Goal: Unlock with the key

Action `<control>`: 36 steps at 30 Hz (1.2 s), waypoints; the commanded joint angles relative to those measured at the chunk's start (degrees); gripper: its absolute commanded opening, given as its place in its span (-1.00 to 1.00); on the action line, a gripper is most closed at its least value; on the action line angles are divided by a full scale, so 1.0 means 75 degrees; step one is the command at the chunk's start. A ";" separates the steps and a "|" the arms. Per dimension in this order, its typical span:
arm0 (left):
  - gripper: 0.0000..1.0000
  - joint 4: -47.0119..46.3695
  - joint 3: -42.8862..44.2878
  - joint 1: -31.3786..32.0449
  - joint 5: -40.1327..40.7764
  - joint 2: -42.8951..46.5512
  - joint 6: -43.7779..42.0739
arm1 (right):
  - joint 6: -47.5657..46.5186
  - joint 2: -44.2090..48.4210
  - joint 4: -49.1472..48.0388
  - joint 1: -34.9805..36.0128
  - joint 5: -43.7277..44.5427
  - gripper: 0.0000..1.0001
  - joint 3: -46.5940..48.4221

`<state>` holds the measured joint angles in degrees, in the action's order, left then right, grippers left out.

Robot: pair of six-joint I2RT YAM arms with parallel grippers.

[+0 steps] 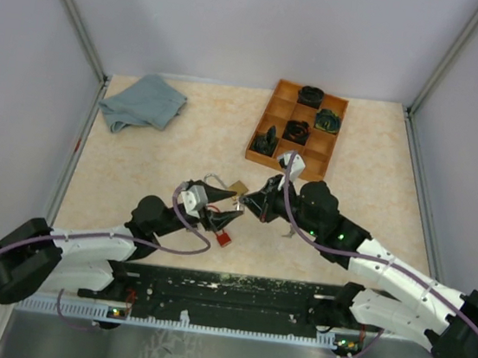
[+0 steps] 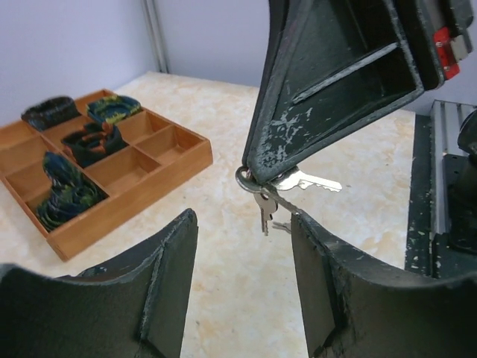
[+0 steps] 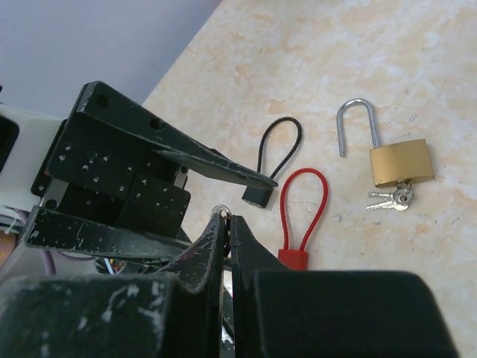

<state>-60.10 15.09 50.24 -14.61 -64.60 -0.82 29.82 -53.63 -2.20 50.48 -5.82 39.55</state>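
So, R gripper [image 3: 227, 224] is pinched tight on a small key ring [image 2: 246, 179], held up off the table [image 1: 135, 175]. One key [image 2: 309, 182] sticks out sideways from the ring; a hanging key [image 2: 264, 215] drops straight down. L gripper [image 2: 242, 220] stands wide, nothing btwn its fingers.

Relation that matters: the ring sits just ahead of the L gripper and a bit above its tips. It's roughly centred in the gap, slightly nearer the finger on the right of the L wrist view. The hanging key's long axis is vertical. My read: a handover or steadying pinch is in hand, and L needs only a short advance.

Locks: a brass padlock [image 3: 401, 162] lies flat on the table, just beyond both grippers in the top view. Its shackle [image 3: 375, 130] is already free at one end, w/ a second key set [image 3: 393, 198] at its base. A black cable lock [image 3: 257, 195] and a red cable lock [image 3: 289, 259] lie nearer. Can't tell which lock the held keys fit.

Views: only the R wrist view shows the open shackle and both cable locks. Only the L wrist view shows the held keys; in the top view they're too small. A wooden tray [image 2: 134, 201] and a cloth [image 1: 144, 102] sit well apart.
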 commanded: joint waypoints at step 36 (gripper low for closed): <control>-1.00 -0.1029 -0.0092 0.0355 0.0400 -0.0092 -0.2016 | 0.0298 0.0450 -0.0048 -0.0024 -0.0001 -1.00 0.0254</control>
<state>-66.00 14.87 52.38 -12.95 -67.35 -12.32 31.57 -51.72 -2.59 50.46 -6.33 39.55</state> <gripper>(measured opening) 0.011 0.021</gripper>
